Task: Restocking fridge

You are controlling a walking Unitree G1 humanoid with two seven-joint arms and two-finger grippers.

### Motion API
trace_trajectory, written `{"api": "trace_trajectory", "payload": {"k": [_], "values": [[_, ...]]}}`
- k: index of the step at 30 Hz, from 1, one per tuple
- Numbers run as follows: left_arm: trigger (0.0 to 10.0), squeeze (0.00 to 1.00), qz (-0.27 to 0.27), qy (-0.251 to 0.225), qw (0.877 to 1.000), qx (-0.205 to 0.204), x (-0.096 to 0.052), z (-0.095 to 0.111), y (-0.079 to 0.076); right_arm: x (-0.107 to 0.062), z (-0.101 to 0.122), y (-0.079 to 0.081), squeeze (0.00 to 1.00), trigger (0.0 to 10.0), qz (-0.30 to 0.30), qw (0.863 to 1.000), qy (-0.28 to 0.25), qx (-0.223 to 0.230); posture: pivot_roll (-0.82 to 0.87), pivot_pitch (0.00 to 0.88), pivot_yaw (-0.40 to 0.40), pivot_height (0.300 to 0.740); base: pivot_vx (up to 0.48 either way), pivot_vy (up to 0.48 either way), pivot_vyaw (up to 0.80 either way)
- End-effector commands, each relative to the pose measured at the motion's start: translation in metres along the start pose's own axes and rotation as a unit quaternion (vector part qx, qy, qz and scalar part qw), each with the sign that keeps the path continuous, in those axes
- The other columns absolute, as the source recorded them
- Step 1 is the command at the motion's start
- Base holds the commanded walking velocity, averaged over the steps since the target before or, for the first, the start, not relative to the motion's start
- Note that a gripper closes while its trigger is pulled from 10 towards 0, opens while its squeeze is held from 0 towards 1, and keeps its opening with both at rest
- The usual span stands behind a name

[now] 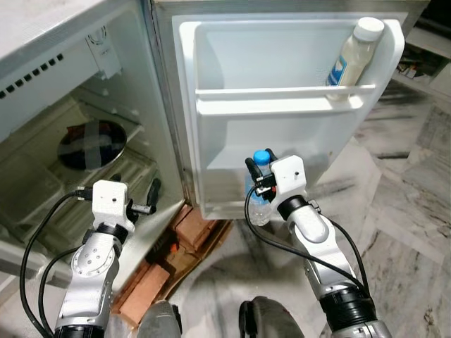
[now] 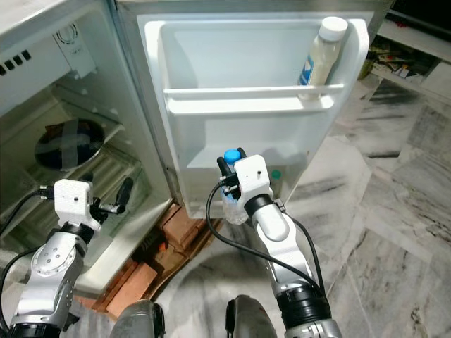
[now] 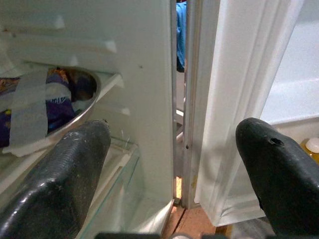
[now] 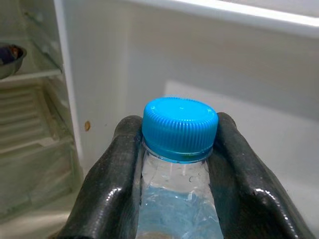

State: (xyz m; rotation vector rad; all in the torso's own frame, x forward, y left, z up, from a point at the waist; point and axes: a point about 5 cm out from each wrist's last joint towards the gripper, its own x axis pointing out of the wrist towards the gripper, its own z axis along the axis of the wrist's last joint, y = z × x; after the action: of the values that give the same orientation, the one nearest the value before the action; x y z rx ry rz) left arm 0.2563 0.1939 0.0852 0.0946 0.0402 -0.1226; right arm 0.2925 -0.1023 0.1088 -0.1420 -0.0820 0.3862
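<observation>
My right gripper [image 1: 258, 177] is shut on a clear water bottle [image 1: 258, 204] with a blue cap [image 4: 180, 128], its fingers [image 4: 112, 169] clamped on the neck. I hold it upright just in front of the lower shelf of the open fridge door [image 1: 282, 141]. A pale bottle with a white cap [image 1: 354, 53] stands at the right end of the door's upper shelf. My left gripper [image 1: 134, 197] is open and empty, held by the fridge's lower compartment near the hinge side. A steel bowl [image 1: 91, 144] covered and taped over sits on a shelf inside the fridge.
Red bricks [image 1: 194, 229] prop up the fridge's base on the marble floor [image 1: 394, 211]. A small cap [image 3: 314, 144] shows low in the door shelf. Clutter sits on a low shelf [image 1: 416, 63] at the far right.
</observation>
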Motion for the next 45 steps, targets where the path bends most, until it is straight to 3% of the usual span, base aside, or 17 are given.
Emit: {"api": "trace_trajectory", "payload": {"k": [1, 10, 31, 45], "values": [[10.0, 0.00, 0.000, 0.007, 1.000, 0.005, -0.002, -0.003, 0.000, 0.001, 0.004, -0.002, 0.00, 10.0, -0.005, 1.000, -0.013, -0.002, -0.01, 0.132, -0.022, 0.661, 0.000, 0.000, 0.00], [10.0, 0.00, 0.000, 0.006, 1.000, 0.007, -0.001, -0.002, 0.000, 0.004, 0.005, -0.001, 0.00, 10.0, -0.003, 1.000, -0.021, -0.004, -0.01, 0.131, -0.023, 0.609, 0.000, 0.000, 0.00], [10.0, 0.00, -0.012, 0.003, 1.000, 0.010, 0.000, -0.002, -0.003, 0.007, 0.004, -0.003, 0.00, 10.0, -0.016, 0.999, -0.022, -0.018, -0.01, 0.139, -0.014, 0.609, 0.000, 0.000, 0.00], [10.0, 0.00, -0.015, -0.001, 1.000, 0.010, 0.003, 0.000, -0.004, 0.013, 0.010, -0.008, 0.00, 10.0, -0.023, 0.999, -0.034, -0.022, -0.02, 0.143, -0.015, 0.609, 0.250, 0.000, 0.00]]}}
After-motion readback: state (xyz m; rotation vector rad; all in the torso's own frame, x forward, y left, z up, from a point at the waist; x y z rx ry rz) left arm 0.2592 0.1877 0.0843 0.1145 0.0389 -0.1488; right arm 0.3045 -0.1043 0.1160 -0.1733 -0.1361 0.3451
